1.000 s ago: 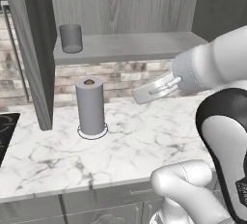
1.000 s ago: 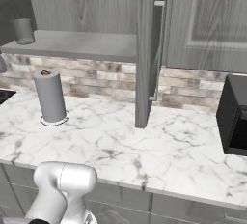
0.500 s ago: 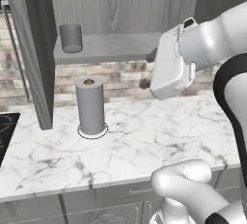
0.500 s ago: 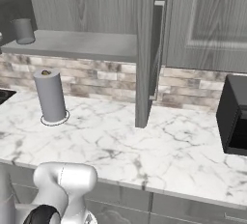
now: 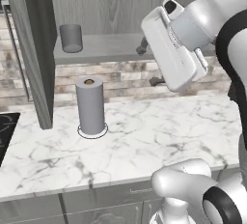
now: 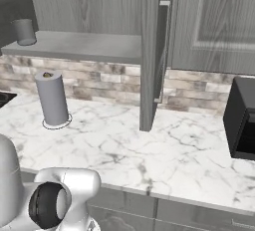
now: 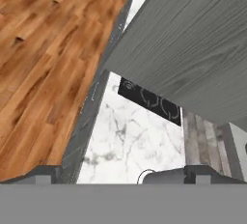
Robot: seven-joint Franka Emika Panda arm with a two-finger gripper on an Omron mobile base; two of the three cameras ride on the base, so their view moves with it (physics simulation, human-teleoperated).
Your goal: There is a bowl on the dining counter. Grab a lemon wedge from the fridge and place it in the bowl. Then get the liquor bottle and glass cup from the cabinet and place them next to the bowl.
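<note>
Presently hovers high beside the cabinet shelf point(image 5: 103, 49) with the gripper point(image 5: 148, 65) spread wide and empty, dark fingers apart, pinching nothing. Leaves the glass cup point(image 5: 71, 38) upright at the left end of that shelf, well apart from the fingers and above the paper towel roll point(image 5: 90, 105) on the marble counter point(image 5: 144, 136). Points the hand camera at the open cabinet door point(image 7: 193, 39), the stove point(image 7: 149, 98) and the wood floor point(image 7: 43, 49) rather than at the cup, so probably needs a big wrist turn before any reach. Risks swinging the bulky white hand into the shelf edge during that turn. Could tip the cup or shove it deeper if arriving off-centre or too fast, judging it light, smooth and round. Might clip the left door point(image 5: 29, 49) hanging open close by the cup while sliding along the shelf. Might also brush the roll if dropping too low on the way. Finds no brand, label or writing legible on the cup, the roll or the dark appliance point(image 6: 241, 120) at the right.
</note>
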